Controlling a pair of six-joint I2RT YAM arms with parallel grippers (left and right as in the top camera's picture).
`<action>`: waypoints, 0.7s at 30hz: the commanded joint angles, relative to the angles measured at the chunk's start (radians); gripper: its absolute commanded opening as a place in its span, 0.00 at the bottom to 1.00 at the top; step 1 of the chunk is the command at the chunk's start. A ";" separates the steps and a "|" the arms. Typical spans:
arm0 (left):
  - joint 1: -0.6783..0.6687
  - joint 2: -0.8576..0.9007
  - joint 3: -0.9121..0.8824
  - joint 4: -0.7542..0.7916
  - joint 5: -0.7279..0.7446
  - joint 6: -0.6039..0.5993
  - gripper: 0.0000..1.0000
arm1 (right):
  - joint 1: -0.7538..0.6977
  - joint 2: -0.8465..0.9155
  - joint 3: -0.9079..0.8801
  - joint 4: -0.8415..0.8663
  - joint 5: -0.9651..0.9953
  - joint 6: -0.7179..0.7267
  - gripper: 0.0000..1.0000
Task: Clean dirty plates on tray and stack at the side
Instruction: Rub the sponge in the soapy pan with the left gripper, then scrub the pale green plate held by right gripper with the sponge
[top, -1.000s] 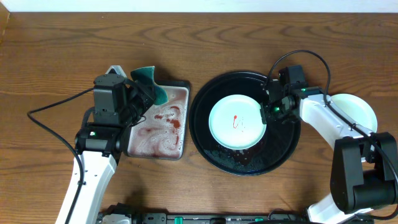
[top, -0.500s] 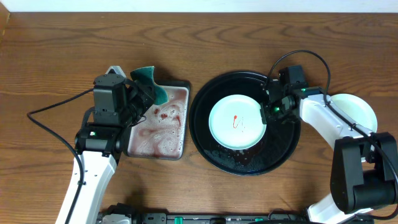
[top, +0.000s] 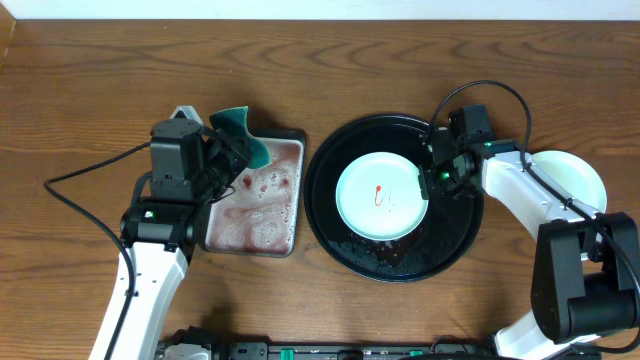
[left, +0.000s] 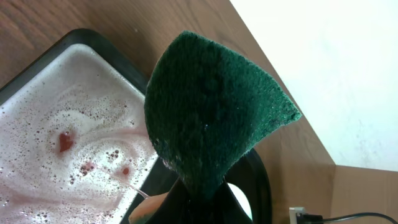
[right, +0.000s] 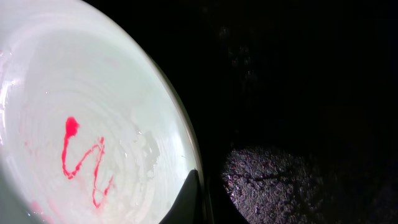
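On a wooden table (top: 80, 100), a round black tray (top: 450, 235) holds one pale plate (top: 360, 215) marked with a red squiggle (top: 380, 197). The right gripper (top: 428, 182) is clamped on that plate's right rim. The left gripper (left: 199, 202), clenched on a green sponge (left: 211, 118), holds it above the far corner of a sponge tray (left: 99, 40) of pink foamy water. A second plate (top: 585, 175) lies at the far right, outside the tray.

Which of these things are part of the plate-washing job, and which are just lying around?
Part of the job: dirty plate, black tray, green sponge, soapy sponge tray, clean plate at the side.
Just there: black cable, wooden table.
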 joint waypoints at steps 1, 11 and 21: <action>-0.002 0.034 -0.004 0.000 0.013 0.038 0.07 | 0.014 0.006 -0.003 0.000 0.002 -0.019 0.01; -0.100 0.330 -0.003 -0.101 -0.134 0.377 0.07 | 0.014 0.006 -0.003 -0.001 0.002 -0.019 0.01; -0.142 0.387 0.212 -0.415 -0.234 0.542 0.07 | 0.014 0.006 -0.003 -0.001 0.002 -0.019 0.01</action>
